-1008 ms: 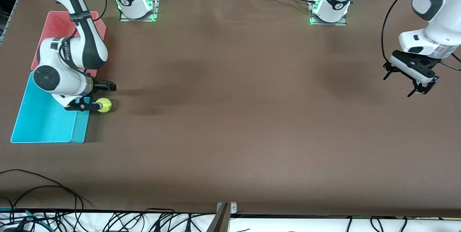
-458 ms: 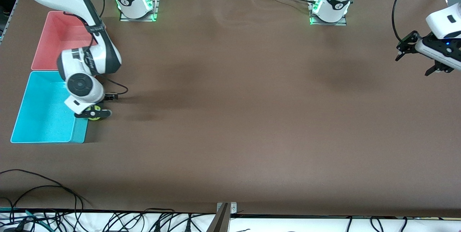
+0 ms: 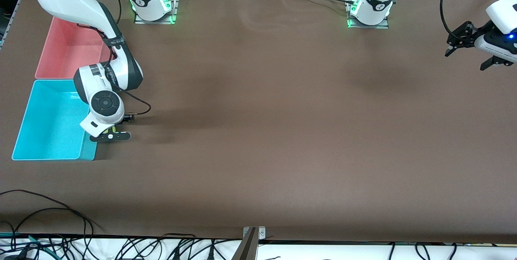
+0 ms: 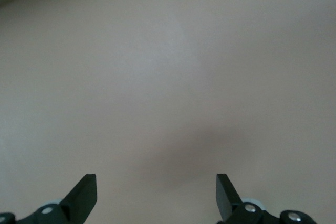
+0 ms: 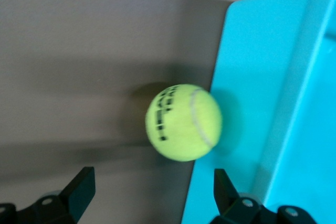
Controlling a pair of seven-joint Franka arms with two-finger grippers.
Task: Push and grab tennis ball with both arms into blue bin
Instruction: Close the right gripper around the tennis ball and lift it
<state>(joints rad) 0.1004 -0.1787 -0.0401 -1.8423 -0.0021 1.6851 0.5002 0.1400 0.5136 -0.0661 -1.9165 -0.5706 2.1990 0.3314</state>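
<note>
The tennis ball [image 5: 184, 121], yellow-green with a dark logo, rests on the table against the outer wall of the blue bin [image 5: 283, 77]. My right gripper [image 5: 152, 182] hangs open just above it, the ball ahead of the two fingertips and not between them. In the front view the right gripper [image 3: 119, 127] and wrist cover nearly all of the ball, beside the blue bin [image 3: 48, 122]. My left gripper [image 3: 470, 52] is open and empty, up in the air over the left arm's end of the table. The left gripper [image 4: 155, 187] sees only bare table.
A pink bin [image 3: 66, 54] stands against the blue bin, farther from the front camera. Cables [image 3: 48, 211] lie along the table's front edge. The brown table [image 3: 262, 110] stretches between the two arms.
My right gripper swung round over the ball, which rolled along the bin wall nearer the front camera. My left gripper rose and drew back toward its own end of the table.
</note>
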